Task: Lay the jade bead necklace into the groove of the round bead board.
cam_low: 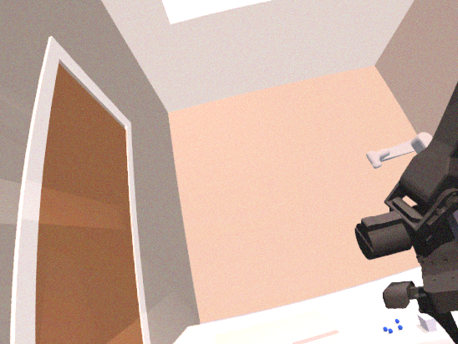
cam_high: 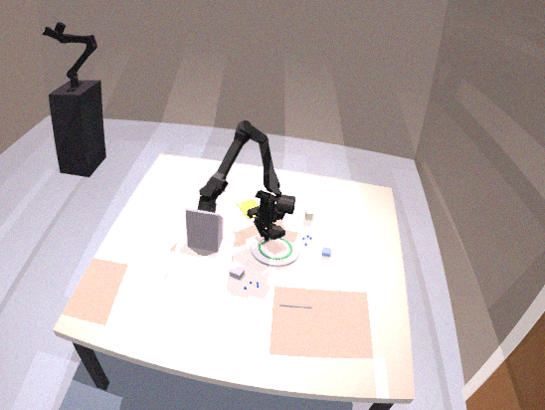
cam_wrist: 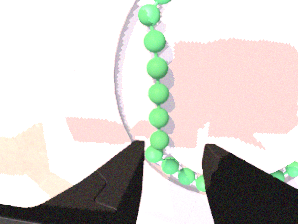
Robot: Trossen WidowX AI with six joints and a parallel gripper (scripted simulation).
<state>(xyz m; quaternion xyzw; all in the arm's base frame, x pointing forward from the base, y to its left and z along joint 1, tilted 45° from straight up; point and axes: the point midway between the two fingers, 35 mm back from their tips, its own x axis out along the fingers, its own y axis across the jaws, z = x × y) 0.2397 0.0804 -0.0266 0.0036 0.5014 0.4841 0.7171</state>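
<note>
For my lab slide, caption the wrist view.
Open tool above the jade bead necklace on the round board.

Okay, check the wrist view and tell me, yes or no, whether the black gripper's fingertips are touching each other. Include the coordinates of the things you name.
No, a gap separates the black gripper's fingertips, with green round beads [cam_wrist: 170, 165] visible between them.

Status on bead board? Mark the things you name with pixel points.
Gripper [cam_high: 272, 238] [cam_wrist: 173, 152] partly open, nothing visibly gripped. Jade bead necklace [cam_high: 260, 254] [cam_wrist: 158, 93] on round bead board [cam_high: 255, 257] [cam_wrist: 118, 75]; full groove seating unclear. No obstruction visible.
</note>
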